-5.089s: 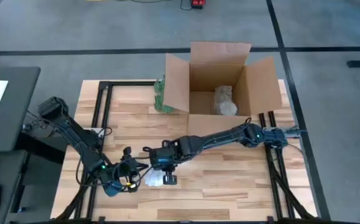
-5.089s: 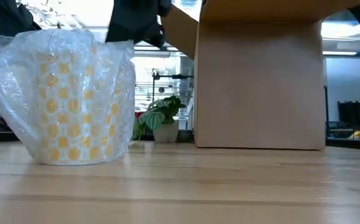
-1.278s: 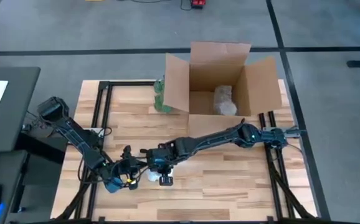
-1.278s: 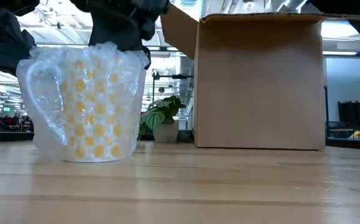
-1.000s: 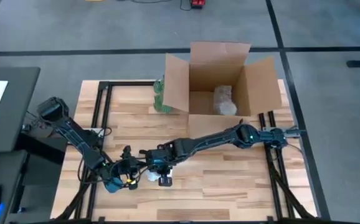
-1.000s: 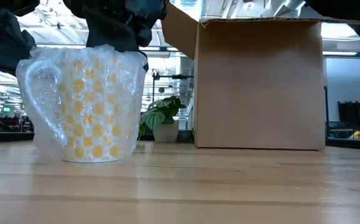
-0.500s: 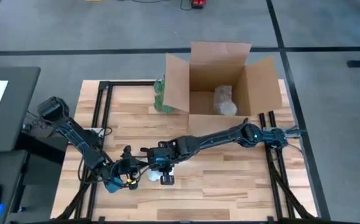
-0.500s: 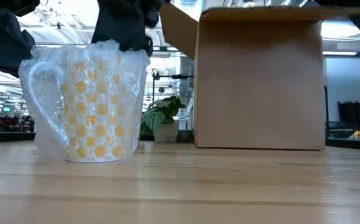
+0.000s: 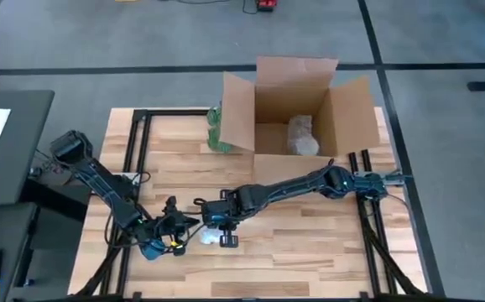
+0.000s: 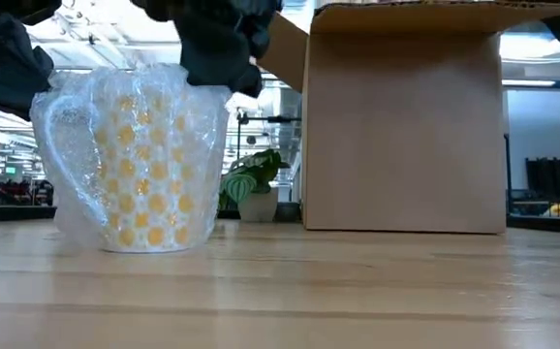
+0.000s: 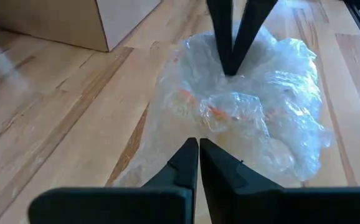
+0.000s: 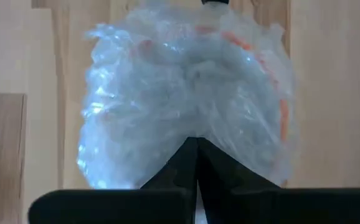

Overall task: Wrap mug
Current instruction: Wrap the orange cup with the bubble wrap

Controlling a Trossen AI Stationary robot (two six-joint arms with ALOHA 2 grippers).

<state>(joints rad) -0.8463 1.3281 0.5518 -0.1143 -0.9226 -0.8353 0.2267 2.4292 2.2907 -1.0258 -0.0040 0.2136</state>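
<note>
Inside, box (image 9: pixel 297 105) holds wrapped bundle (image 9: pixel 303 136).

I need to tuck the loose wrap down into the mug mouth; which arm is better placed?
Right, probably. The right gripper, fingers shut, sits at the top rim of the bubble-wrapped mug, where the loose wrap gathers. The left gripper, also shut, is at the mug's side, about rim height.
</note>
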